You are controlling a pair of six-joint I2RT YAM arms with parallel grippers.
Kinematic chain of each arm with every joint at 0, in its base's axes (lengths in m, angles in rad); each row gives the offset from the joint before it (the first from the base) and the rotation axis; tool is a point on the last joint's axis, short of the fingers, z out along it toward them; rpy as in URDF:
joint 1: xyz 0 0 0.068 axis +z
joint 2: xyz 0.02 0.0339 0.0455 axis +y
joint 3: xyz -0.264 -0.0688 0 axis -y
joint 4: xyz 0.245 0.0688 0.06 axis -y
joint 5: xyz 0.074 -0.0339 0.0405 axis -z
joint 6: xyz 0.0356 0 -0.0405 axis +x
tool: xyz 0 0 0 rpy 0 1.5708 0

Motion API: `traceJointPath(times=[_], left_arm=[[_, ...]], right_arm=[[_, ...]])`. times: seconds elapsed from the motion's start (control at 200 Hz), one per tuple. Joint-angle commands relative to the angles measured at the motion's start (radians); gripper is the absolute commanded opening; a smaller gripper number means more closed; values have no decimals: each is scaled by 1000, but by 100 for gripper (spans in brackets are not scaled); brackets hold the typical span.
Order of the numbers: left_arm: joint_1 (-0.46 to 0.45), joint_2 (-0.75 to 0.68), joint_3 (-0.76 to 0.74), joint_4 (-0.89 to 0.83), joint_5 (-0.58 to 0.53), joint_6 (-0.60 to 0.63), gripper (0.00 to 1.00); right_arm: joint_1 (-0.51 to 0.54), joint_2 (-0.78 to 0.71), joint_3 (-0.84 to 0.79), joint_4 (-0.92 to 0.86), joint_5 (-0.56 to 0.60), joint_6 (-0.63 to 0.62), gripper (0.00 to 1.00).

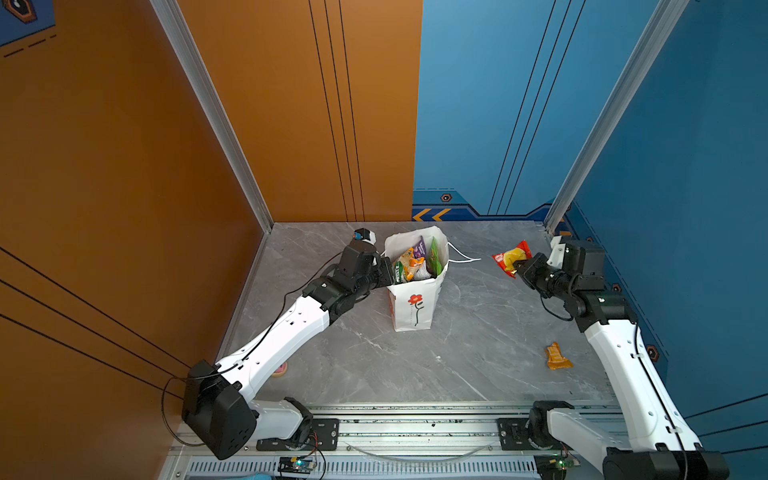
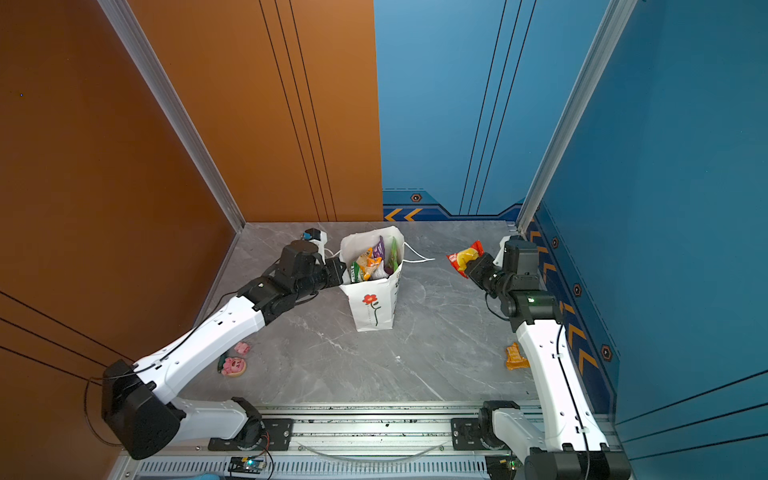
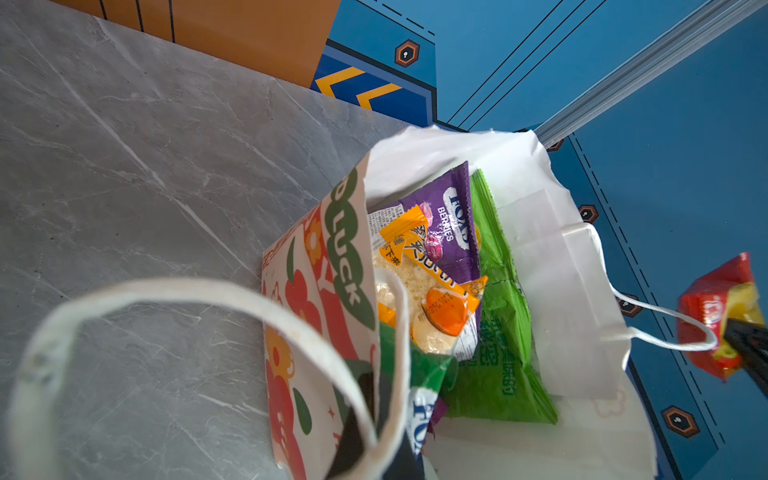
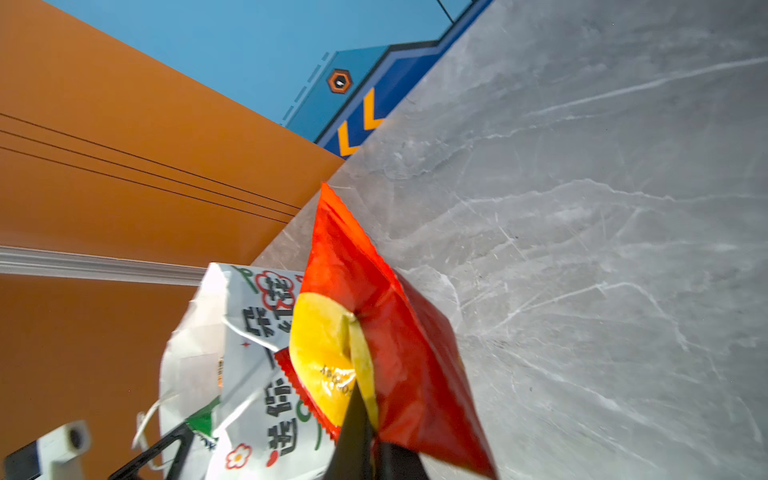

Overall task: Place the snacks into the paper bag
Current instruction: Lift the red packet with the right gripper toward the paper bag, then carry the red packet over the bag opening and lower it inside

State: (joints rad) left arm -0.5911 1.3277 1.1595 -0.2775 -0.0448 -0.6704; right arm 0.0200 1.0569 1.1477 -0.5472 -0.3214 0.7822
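The right end effector (image 1: 518, 264) is clamped on the red packet (image 1: 510, 253). The left end effector (image 1: 387, 271) is pinched on the paper bag (image 1: 413, 309) rim, with packets (image 1: 411, 266) inside just beyond its tips.

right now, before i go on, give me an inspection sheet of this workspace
surface: grey marble table, no spills seen
job's things: paper bag upright, open, several snacks inside; red packet outside it, gripped; orange packet lying on the table near the right arm
clutter: pink round things by the left arm
grippers: left gripper shut on the paper bag's rim; right gripper shut on the red packet
cables: black cable along the left arm; bag's cord handle sticking out above the table
surroundings: orange wall, blue wall, rail in front
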Motion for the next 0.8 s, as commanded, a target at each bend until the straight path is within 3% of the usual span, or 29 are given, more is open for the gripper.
traceJointPath(times=[0.0, 0.571, 0.796], left_arm=[[-15, -8, 29, 57, 14, 23, 0], [-40, -14, 51, 44, 16, 68, 0], [-40, -18, 53, 38, 20, 76, 0]], right_arm=[[40, 8, 100, 16, 33, 3, 5], [446, 286, 396, -43, 181, -110, 5], [522, 413, 467, -94, 169, -144, 5]])
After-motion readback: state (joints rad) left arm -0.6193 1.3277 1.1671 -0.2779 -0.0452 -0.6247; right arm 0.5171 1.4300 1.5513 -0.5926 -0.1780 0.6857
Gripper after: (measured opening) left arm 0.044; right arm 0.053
